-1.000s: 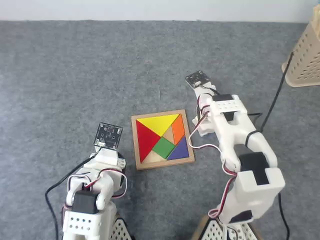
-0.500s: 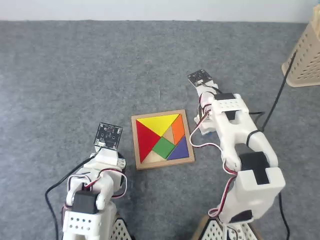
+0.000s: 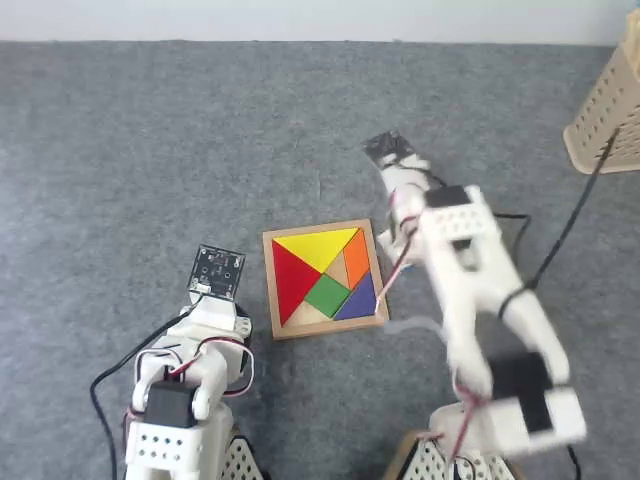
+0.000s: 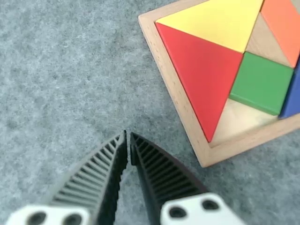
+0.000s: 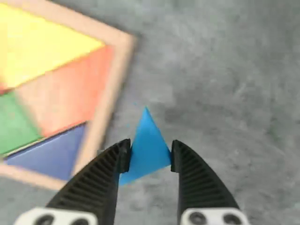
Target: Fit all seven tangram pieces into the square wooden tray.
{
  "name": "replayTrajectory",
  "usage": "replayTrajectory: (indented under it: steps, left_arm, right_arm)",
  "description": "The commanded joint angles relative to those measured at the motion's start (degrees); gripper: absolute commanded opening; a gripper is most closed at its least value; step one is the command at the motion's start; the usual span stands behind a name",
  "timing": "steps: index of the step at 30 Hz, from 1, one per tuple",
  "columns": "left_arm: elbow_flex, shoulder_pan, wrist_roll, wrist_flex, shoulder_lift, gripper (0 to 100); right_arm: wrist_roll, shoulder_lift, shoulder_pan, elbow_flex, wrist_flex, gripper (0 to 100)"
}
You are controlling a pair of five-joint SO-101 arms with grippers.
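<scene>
The square wooden tray [image 3: 268, 285] lies mid-table holding yellow [image 3: 318, 247], red [image 3: 292, 280], green [image 3: 327, 295], orange [image 3: 357, 257] and violet-blue [image 3: 358, 298] pieces, with two bare triangular gaps. My right arm [image 3: 455, 230] stands just right of the tray. My right gripper [image 5: 149, 146] is shut on a light blue triangle [image 5: 147, 136], held above the carpet just outside the tray's rim [image 5: 108, 110]. My left gripper [image 4: 127, 136] is shut and holds nothing, over carpet off the tray's rim [image 4: 175, 84] beside the red triangle [image 4: 206, 70]. The left arm [image 3: 205, 330] sits at the front left.
A beige perforated container [image 3: 610, 100] stands at the back right edge, with the right arm's black cable passing in front of it. Grey carpet covers the table all round the tray.
The right arm has swung and shows blurred, its wrist shifted slightly toward the far side and its rear links moved right. The left arm and the tray have stayed put.
</scene>
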Motion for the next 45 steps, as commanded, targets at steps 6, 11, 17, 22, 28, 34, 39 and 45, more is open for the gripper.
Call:
replayTrajectory:
  steps: [6, 11, 17, 22, 28, 34, 39, 45]
  left_arm:
    - [-1.1, 0.0, 0.4, 0.4, -1.1, 1]
    - [-1.1, 0.0, 0.4, 0.4, -1.1, 1]
    - [-1.1, 0.0, 0.4, 0.4, -1.1, 1]
    - [-1.1, 0.0, 0.4, 0.4, -1.1, 1]
    - [-1.1, 0.0, 0.4, 0.4, -1.1, 1]
    - [-1.1, 0.2, 0.4, 0.4, -1.1, 1]
    - [-1.1, 0.0, 0.4, 0.4, -1.1, 1]
    - [-1.1, 0.0, 0.4, 0.4, -1.1, 1]
  right_arm:
    - [7.2, -12.9, -18.1, 6.5, -1.9, 6.1]
    - [9.9, -7.1, -21.1, 3.5, -2.3, 6.1]
    - [10.5, 2.7, -25.2, -2.8, -2.3, 6.1]
    - [15.2, 9.4, -26.7, -6.6, -1.8, 6.1]
    - [22.6, 10.7, -29.0, -6.6, -1.8, 6.1]
    - [30.4, 10.7, -29.0, -6.3, -0.8, 6.3]
    - [30.8, 10.7, -29.0, -6.3, -0.2, 6.9]
    - [30.3, 10.7, -28.8, -6.2, 0.2, 16.5]
